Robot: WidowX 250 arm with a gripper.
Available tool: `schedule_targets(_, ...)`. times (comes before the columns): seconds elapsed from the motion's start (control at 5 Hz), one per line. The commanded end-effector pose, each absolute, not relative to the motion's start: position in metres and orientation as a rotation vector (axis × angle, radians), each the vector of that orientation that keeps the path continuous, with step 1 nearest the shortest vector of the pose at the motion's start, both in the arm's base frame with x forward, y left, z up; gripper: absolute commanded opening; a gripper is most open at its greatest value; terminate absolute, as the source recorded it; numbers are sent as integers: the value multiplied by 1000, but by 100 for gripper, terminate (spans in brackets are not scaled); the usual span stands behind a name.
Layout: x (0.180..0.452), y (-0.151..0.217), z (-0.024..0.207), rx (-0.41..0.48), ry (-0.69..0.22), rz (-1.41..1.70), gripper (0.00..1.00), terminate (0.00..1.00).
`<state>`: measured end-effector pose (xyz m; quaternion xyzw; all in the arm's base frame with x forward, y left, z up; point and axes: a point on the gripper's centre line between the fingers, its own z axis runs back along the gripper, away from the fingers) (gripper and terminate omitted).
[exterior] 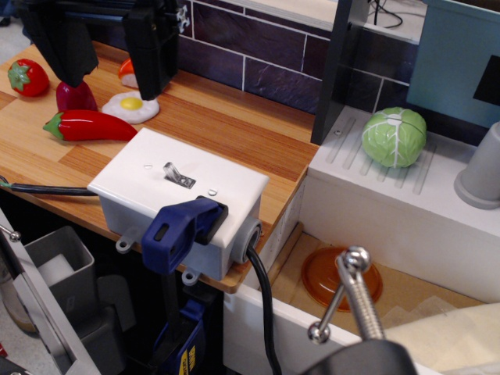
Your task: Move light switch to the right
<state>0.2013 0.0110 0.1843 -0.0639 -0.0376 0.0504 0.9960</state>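
The light switch is a small silver-grey metal toggle lever on a tiny metal plate, set in the top of a white rectangular plastic box at the counter's front edge. The lever leans toward the upper left. My gripper hangs above the counter at the top left, well behind and left of the box. Its two black fingers stand apart with nothing between them. It touches nothing.
A blue clamp grips the box's front to the counter, and a black cable leaves its right side. A red pepper, fried egg and tomato lie behind. A cabbage sits by the sink at right.
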Motion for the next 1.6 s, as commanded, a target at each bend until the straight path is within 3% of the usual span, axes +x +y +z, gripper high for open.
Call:
schedule_targets(0.0,201,11,184,-128,-75,101,100,0)
schedule_targets(0.4,234,28,146,-82,-167,143,100,0)
schedule_targets(0.8,246,29,106,-30,-156,178,100,0)
schedule_targets(1.4,256,14,84,-33,-124,225,100,0)
